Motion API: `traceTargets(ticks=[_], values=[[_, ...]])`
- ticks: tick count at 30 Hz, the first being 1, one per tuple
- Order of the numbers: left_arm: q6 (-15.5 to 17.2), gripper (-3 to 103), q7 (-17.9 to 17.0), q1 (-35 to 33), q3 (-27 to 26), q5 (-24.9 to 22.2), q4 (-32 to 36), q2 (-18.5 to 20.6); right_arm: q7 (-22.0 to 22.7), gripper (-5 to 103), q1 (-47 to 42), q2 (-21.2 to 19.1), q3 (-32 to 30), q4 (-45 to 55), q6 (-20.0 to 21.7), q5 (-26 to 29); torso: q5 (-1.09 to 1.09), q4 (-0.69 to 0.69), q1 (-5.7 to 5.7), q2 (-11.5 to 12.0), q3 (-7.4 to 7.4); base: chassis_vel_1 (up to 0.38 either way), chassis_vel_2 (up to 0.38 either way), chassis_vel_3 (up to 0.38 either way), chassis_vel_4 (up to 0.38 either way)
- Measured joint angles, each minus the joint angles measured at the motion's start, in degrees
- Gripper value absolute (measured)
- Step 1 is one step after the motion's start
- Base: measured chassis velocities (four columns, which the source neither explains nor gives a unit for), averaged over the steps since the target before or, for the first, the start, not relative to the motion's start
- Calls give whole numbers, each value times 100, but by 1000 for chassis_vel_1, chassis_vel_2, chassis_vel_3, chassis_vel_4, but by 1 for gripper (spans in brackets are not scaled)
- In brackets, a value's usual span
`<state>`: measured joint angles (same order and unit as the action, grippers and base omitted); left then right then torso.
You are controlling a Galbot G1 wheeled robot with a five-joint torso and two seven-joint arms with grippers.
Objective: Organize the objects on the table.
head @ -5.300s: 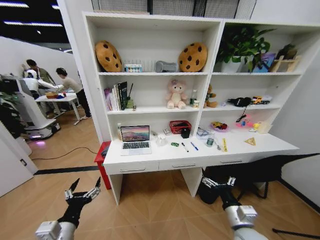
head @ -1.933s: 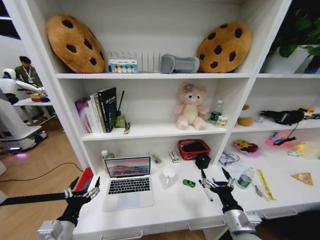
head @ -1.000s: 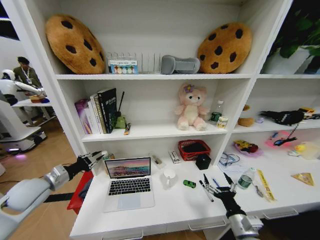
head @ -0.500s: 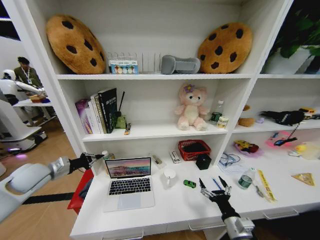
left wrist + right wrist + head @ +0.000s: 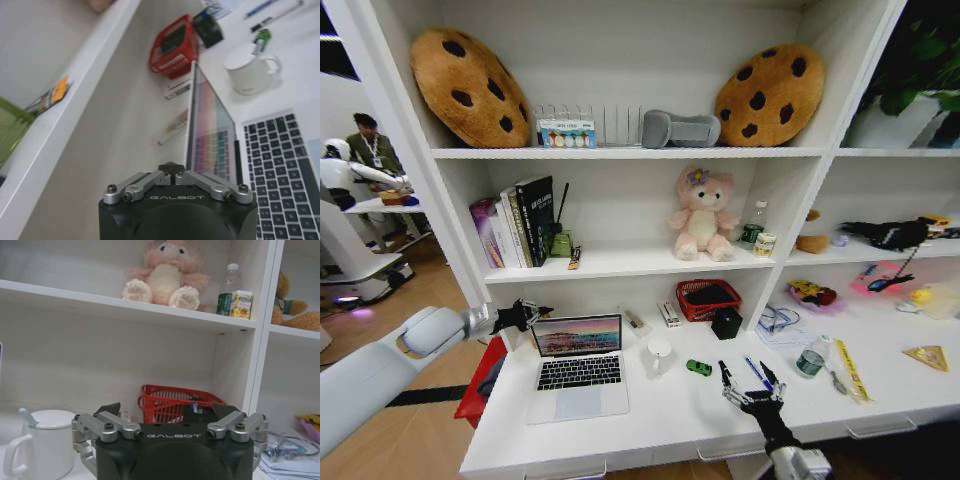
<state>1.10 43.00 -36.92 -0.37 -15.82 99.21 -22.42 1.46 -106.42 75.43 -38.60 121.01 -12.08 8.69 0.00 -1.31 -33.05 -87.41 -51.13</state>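
The 2 arms stand at different spots. Nearest, the right pincer (image 5: 752, 384) hovers low over the front edge with fingers spread and nothing between them; the blue pen (image 5: 757, 373) lies right beside its tips and the black pen (image 5: 727, 378) just to its left, so it seems lined up for a pen. The green toy car (image 5: 698, 367) sits a little beyond, near the white mug (image 5: 658, 353). Farther back, the left pincer (image 5: 524, 315), pressed together and empty, is raised beside the top left corner of the open laptop (image 5: 577, 368), probably placed to fold its upright screen down.
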Motion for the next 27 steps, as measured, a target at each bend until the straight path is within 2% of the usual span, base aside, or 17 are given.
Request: traceTargets(ticks=[1, 2, 4, 9, 12, 15, 19, 23, 27], values=[[-174, 0, 289, 105, 33, 264, -36, 1, 10, 100, -20, -1, -17, 39, 0, 9, 1, 0, 0, 0, 0, 0, 0, 0, 0], [-174, 0, 289, 105, 33, 264, -36, 1, 10, 100, -20, -1, -17, 39, 0, 9, 1, 0, 0, 0, 0, 0, 0, 0, 0], [-387, 0, 616, 179, 41, 569, -55, 40, 32, 100, -86, -14, -114, 141, 5, 112, 0, 1, 0, 0, 0, 0, 0, 0, 0], [-439, 0, 684, 344, 132, 635, -127, 9, 46, 100, -132, -25, -235, 98, -42, 190, 0, 2, 0, 0, 0, 0, 0, 0, 0], [-421, 0, 665, 589, 316, 665, -214, -121, 48, 100, -128, 3, -231, 55, -60, 191, -1, 2, 0, 0, 0, 0, 0, 0, 0], [-387, 0, 694, 1030, 738, 758, -262, -296, 55, 100, -104, 51, -177, 56, -61, 167, 0, -1, 0, 0, 0, 0, 0, 0, 0], [-350, 0, 722, 1150, 878, 812, -261, -374, 67, 100, -93, 47, -183, 63, -61, 172, 0, 0, 0, 0, 0, 0, 0, 0, 0], [-403, 0, 1030, 1173, 909, 1028, -232, -365, 80, 100, -91, 23, -256, 51, -59, 241, -1, 0, 0, 0, 0, 0, 0, 0, 0], [-539, 0, 1115, 1105, 881, 1032, -165, -283, 100, 100, -94, 26, -265, 51, -53, 285, 2, 1, 0, 0, 0, 0, 0, 0, 0]])
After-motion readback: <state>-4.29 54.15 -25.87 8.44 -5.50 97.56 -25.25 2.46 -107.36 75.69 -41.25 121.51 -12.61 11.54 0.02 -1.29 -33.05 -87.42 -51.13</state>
